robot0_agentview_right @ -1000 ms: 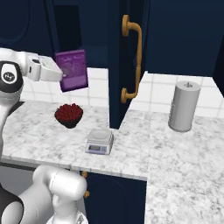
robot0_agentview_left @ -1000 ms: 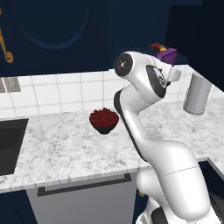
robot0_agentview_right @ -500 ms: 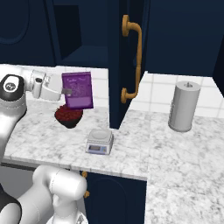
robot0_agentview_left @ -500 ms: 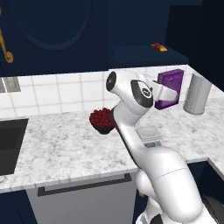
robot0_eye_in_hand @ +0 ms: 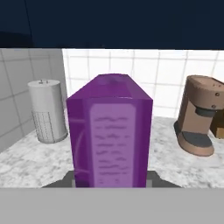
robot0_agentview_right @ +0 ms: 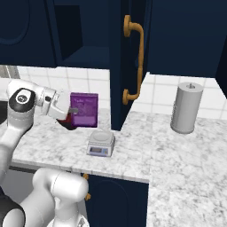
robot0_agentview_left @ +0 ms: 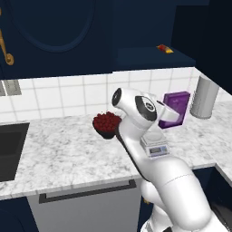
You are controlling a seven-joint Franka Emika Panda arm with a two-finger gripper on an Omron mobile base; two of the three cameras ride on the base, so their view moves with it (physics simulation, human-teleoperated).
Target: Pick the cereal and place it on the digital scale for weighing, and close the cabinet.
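Two steps remain: the gripper (robot0_agentview_right: 66, 110) grasps the flat purple cereal box (robot0_agentview_right: 84, 110) upright, above the marble counter (robot0_agentview_right: 177, 155) just behind the small grey digital scale (robot0_agentview_right: 101, 144); navy cabinet door (robot0_agentview_right: 128, 57) stands open.

I am seeing the gripper (robot0_agentview_left: 166, 113) holding the cereal (robot0_agentview_left: 176, 109) upright in the air, above and just behind the digital scale (robot0_agentview_left: 153, 145) sitting on the marble counter (robot0_agentview_left: 59, 154). A bowl of red fruit (robot0_agentview_left: 107, 124) is sitting left of the arm, and a grey canister (robot0_agentview_left: 204, 97) is standing right of the box.
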